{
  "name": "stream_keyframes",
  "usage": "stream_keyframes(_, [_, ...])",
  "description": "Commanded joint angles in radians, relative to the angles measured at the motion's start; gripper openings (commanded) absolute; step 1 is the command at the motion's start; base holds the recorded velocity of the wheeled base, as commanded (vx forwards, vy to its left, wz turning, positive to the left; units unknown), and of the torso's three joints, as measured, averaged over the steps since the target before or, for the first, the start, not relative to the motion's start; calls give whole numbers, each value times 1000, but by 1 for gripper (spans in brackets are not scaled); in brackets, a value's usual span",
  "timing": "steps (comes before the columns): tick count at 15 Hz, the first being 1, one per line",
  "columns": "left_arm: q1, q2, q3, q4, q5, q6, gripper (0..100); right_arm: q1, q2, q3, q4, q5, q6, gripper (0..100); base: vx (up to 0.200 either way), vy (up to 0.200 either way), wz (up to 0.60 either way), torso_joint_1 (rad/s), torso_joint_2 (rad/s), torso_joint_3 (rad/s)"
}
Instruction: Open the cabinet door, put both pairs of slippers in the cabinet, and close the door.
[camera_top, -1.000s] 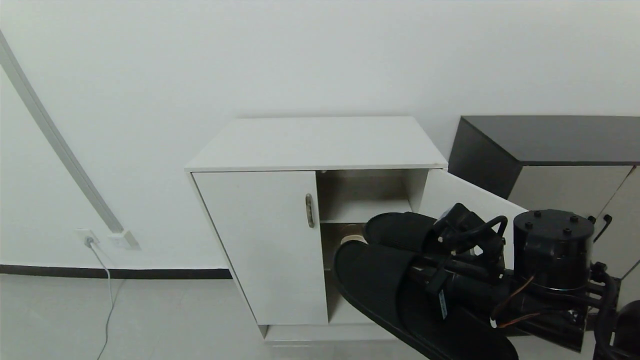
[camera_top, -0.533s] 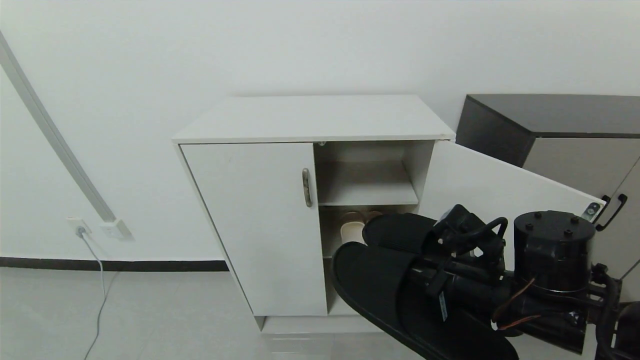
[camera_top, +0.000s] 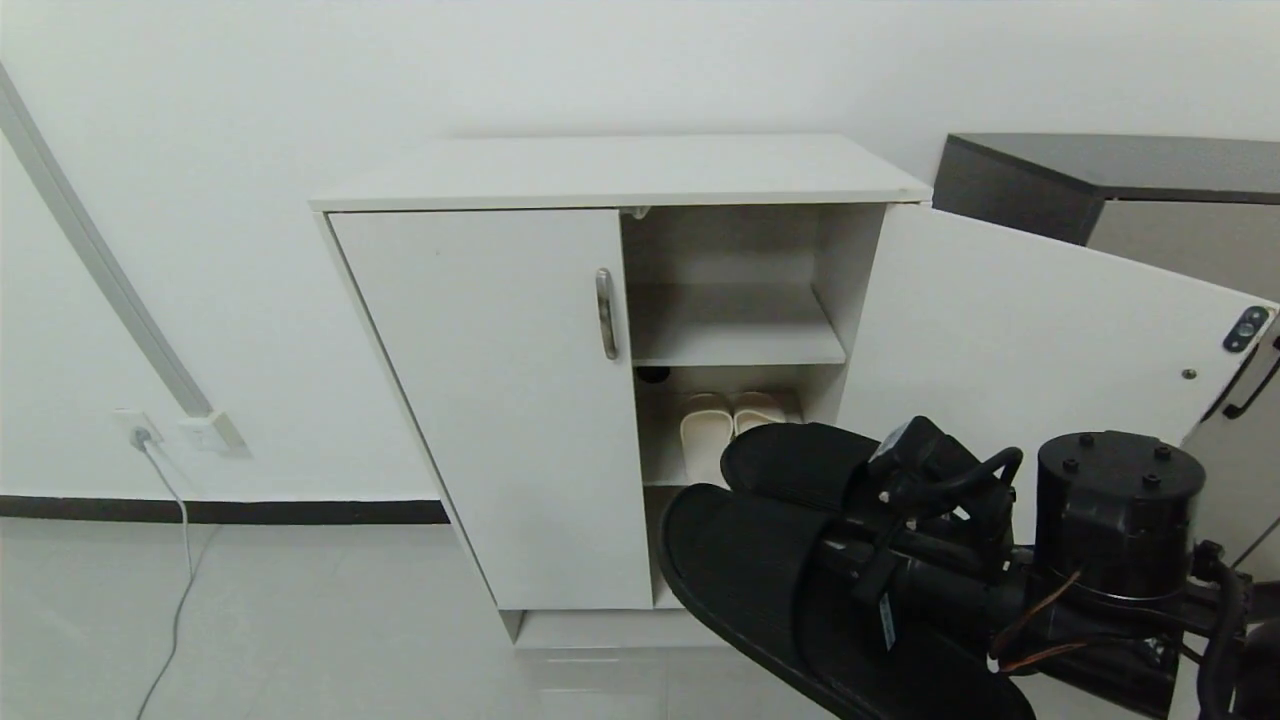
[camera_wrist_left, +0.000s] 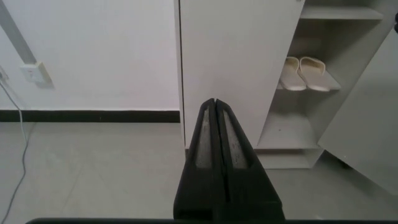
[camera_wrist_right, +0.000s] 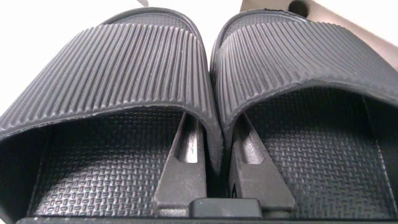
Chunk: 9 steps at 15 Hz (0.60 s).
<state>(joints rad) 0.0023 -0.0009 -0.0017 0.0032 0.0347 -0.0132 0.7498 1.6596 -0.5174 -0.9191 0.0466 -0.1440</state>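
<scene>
The black slippers (camera_top: 780, 560) are gripped by their touching inner edges in the right claw (camera_wrist_right: 214, 121), before the open cabinet (camera_top: 620, 170); the left claw (camera_wrist_left: 214, 106) is clenched empty. They are judged light, soft, apt to sag, and best taken there

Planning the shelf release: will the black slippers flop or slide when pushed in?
Probably stiff: the black slippers jut from the right pincer without sagging. Likely light, held by side walls alone. Ribbed straps and textured footbeds suggest little slipping.
</scene>
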Motion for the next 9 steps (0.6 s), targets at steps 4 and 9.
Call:
stream_keyframes(4, [1,1,0,0,1,-2,0,2,17,4,-4,1,0,0,0,0,0,-53,443,383])
stream_keyframes(9, [-1,1,0,0,1,-2,0,2,28,5,-4,4,1,0,0,0,0,-6,286,278])
